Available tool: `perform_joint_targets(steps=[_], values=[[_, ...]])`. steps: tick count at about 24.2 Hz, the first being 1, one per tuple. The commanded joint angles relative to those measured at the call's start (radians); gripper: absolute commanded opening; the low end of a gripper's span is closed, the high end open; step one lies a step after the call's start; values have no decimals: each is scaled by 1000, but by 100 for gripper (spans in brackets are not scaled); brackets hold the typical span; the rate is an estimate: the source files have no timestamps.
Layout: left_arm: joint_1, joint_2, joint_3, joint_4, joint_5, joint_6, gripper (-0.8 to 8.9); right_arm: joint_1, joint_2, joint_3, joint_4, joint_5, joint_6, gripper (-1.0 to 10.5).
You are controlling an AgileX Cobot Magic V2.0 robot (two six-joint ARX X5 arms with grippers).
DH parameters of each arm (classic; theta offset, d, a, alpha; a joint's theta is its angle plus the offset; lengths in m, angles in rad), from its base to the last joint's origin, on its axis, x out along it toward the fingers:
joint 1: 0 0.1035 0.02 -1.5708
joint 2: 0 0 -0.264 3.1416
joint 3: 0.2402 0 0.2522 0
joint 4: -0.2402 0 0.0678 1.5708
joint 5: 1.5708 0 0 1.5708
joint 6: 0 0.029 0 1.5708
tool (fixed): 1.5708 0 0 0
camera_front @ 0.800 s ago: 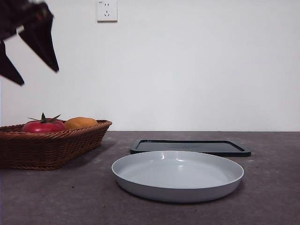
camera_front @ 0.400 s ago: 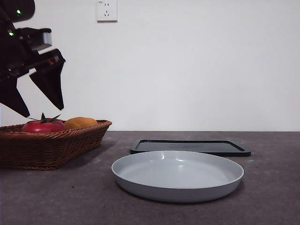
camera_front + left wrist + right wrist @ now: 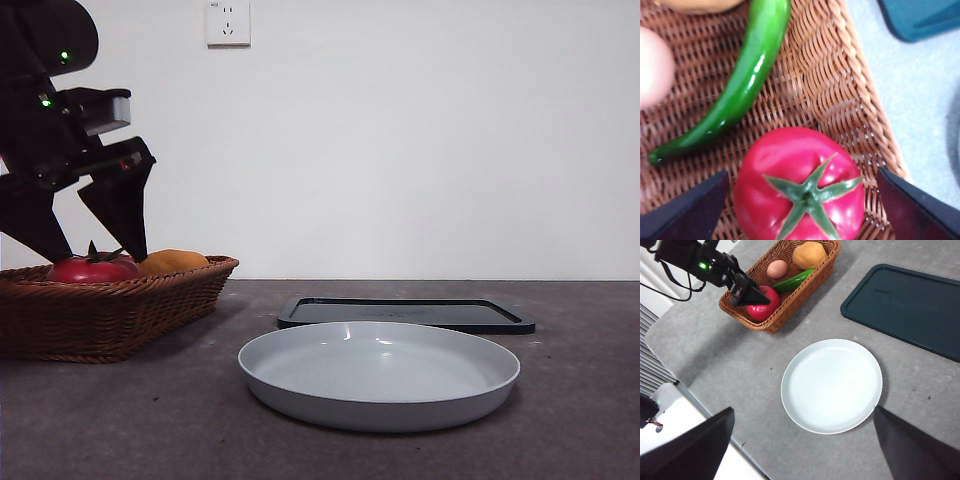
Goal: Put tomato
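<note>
The tomato (image 3: 800,192), glossy red with a green spiky stem, lies in the near corner of the wicker basket (image 3: 860,85). My left gripper (image 3: 802,172) is open right above it, one jaw on each side, and I cannot tell whether they touch it. In the front view the left gripper (image 3: 98,255) reaches down to the tomato (image 3: 90,270) at the far left. From high above, the right wrist view shows the tomato (image 3: 762,310) under the left gripper (image 3: 747,292). My right gripper (image 3: 804,409) hangs open and empty over the table.
A green pepper (image 3: 747,75), a pale pinkish egg (image 3: 652,67) and an orange-yellow potato (image 3: 172,262) share the basket (image 3: 110,315). A white plate (image 3: 380,375) sits mid-table with a dark tray (image 3: 405,313) behind it. The table edge (image 3: 705,395) runs near the basket.
The left gripper has come down from the upper left, and its open jaws now stand on both sides of the tomato. Nothing else has moved.
</note>
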Motion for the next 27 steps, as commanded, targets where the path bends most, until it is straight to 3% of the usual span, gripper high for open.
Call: perform_joint_targets(steps=[1,19,23,27], values=[[-8,19,20,14,-17,23,477,5,5,19,8,-2,7,446],[-15,83,19,4,-35,22,459,5,5,19,7,-2,7,446],[-15,81,20,3,-35,21,305,5,5,19,8,-1,7,446],[-15,51,53,-32,-34,16,298,5,5,19,8,-1,7,446]])
